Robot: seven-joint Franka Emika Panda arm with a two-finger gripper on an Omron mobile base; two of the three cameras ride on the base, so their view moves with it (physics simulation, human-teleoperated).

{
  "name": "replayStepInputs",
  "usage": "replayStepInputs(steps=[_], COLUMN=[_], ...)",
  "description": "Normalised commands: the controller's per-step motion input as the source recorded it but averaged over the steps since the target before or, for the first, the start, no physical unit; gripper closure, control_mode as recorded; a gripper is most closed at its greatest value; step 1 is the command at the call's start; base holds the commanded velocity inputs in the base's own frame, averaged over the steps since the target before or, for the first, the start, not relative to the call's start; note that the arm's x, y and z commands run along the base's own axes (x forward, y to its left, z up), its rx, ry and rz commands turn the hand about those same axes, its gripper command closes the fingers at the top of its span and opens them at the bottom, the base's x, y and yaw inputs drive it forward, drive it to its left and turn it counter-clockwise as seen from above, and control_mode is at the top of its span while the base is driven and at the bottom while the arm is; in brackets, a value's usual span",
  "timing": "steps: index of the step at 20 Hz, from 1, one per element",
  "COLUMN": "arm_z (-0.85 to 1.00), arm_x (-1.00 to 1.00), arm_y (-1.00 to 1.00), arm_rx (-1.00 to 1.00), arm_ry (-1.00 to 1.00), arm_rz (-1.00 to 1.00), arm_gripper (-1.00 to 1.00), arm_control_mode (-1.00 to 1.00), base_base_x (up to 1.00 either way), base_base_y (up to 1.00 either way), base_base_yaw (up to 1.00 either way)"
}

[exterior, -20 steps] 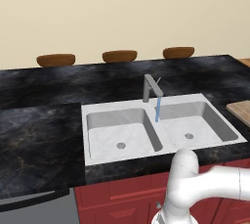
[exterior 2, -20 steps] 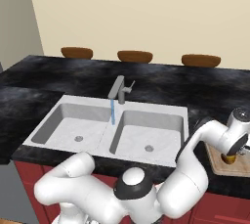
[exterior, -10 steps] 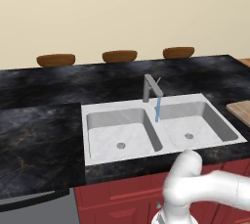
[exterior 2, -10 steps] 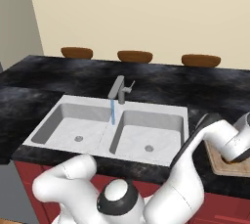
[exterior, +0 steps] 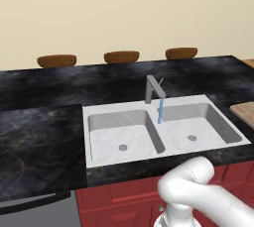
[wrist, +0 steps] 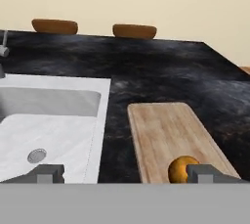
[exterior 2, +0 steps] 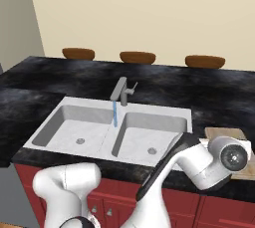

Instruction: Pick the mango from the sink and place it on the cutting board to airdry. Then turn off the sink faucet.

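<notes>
Pincer [wrist: 124, 173] tips stand spread wide, touching nothing we can see. One mango [wrist: 182, 169] sits on the cutting board [wrist: 168, 137] near its front edge, partly hidden by a fingertip [wrist: 201, 173]. We count two basins in the sink [exterior: 163, 131], with water running from the sink faucet [exterior: 153, 88].

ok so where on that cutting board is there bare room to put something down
Most of the cutting board is bare: its far end toward the wall and its middle, bordered by black counter with the sink to one side. The near end is taken by the mango.
</notes>
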Motion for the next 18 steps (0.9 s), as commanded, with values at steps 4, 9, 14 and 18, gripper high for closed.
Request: replayStepInputs(steps=[4,9,14,18], arm_z=[0.18,0.15,0.21,0.07], arm_x=[-0.13,0.01,0.05,0.01], arm_y=[0.71,0.46,0.12,0.14], arm_rx=[-0.05,-0.03,-0.01,-0.01], arm_ry=[-0.13,-0.07,-0.02,-0.07], arm_rz=[0.18,0.31,0.37,0.24], arm_gripper=[-1.0,-1.0,-1.0,-1.0], arm_control_mode=[-1.0,-1.0,-1.0,-1.0], base_base_x=[0.0,0.0,0.0,0.0], base_base_y=[0.0,0.0,0.0,0.0], base_base_yaw=[0.0,0.0,0.0,0.0])
